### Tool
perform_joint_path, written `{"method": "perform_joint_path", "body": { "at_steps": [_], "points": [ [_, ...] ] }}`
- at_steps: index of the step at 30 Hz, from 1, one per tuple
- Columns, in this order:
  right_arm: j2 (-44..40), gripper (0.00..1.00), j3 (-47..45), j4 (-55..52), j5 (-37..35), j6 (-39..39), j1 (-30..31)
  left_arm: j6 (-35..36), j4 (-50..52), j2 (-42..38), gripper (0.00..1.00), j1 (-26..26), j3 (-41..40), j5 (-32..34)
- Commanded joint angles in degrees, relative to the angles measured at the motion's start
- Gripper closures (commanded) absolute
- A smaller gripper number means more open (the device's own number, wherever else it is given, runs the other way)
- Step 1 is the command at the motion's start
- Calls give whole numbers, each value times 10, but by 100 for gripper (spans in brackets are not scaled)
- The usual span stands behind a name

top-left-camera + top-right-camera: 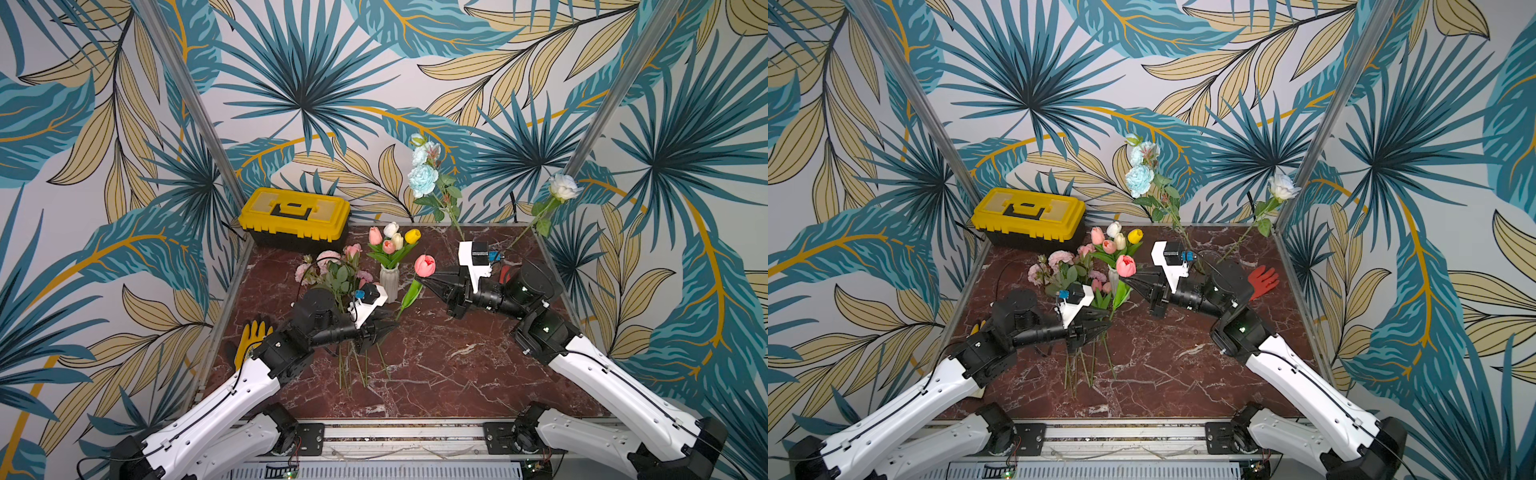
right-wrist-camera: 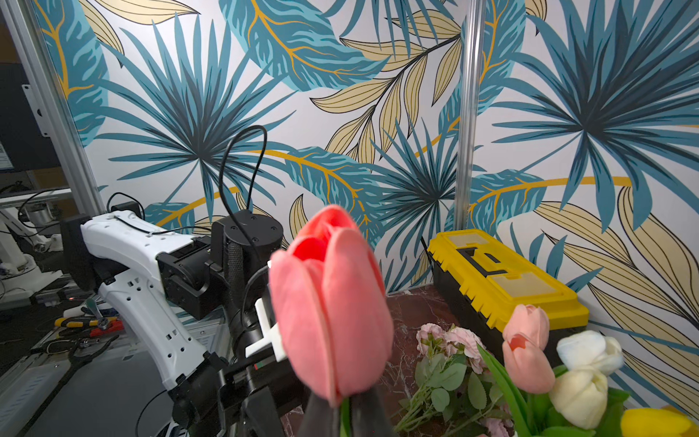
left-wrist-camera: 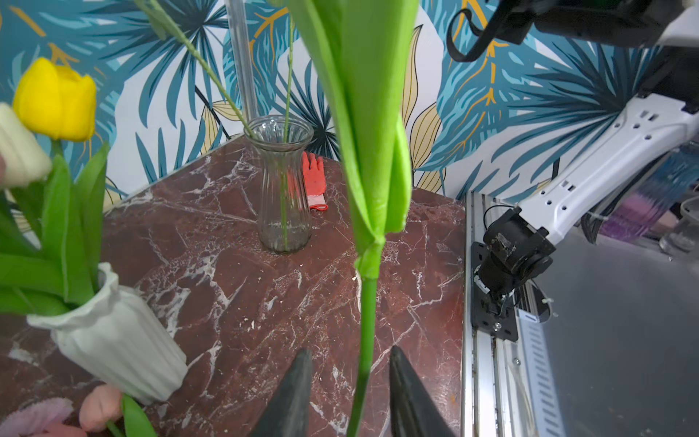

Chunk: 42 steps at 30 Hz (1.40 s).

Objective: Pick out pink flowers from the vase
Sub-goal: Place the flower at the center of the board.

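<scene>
A pink tulip [image 1: 424, 266] on a green stem is held in the air over the table, right of the white ribbed vase [image 1: 389, 282]. My right gripper [image 1: 419, 279] is shut on its stem just under the bloom [image 2: 333, 302]. My left gripper [image 3: 350, 353] is open around the lower stem [image 3: 366, 340], with a gap on each side. Two more pink tulips [image 1: 375, 235] stand in the white vase with white and yellow ones. Several pink flowers [image 1: 328, 266] lie in a pile on the table to the left, their stems under my left arm.
A glass vase [image 3: 283, 185] at the back right holds pale blue roses [image 1: 423, 178] and a white rose [image 1: 563, 187]. A yellow toolbox [image 1: 295, 216] sits at the back left. A yellow glove [image 1: 251, 338] lies at the left edge, a red glove [image 1: 1262, 280] at the right.
</scene>
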<state>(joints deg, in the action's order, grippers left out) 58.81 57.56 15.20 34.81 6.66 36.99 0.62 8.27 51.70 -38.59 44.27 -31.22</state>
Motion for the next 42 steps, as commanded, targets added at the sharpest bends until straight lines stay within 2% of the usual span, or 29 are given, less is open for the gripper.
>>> {"method": "perform_joint_path", "body": {
  "at_steps": [1,6,10,18,19,22,24,27,32,37,39,42],
  "points": [
    [-8,100,-20,20,11,16,5,-6,-27,6,69,-1,28,-26],
    [-8,100,-30,29,11,23,7,-14,-33,21,79,-2,35,-33],
    [-7,100,-36,33,10,26,10,-20,-33,32,100,-1,39,-50],
    [-6,100,-39,37,6,28,11,-27,-33,28,100,-1,28,-40],
    [-6,96,-39,34,4,29,11,-29,-35,26,100,-1,25,-36],
    [-7,73,-40,20,-13,30,12,-48,-55,14,100,-2,6,-18],
    [-12,64,-43,9,-29,28,12,-70,-72,2,100,0,-12,3],
    [-25,60,-50,-4,-48,18,12,-118,-96,-16,100,9,-45,31],
    [-50,57,-68,-15,-78,5,12,-229,-127,-57,100,29,-115,112],
    [-67,57,-73,-25,-86,4,12,-385,-128,-81,100,65,-178,199],
    [-70,57,-74,-29,-86,4,12,-426,-128,-74,100,77,-194,202],
    [-73,57,-74,-32,-84,6,12,-449,-123,-31,100,100,-192,155]
  ]
}}
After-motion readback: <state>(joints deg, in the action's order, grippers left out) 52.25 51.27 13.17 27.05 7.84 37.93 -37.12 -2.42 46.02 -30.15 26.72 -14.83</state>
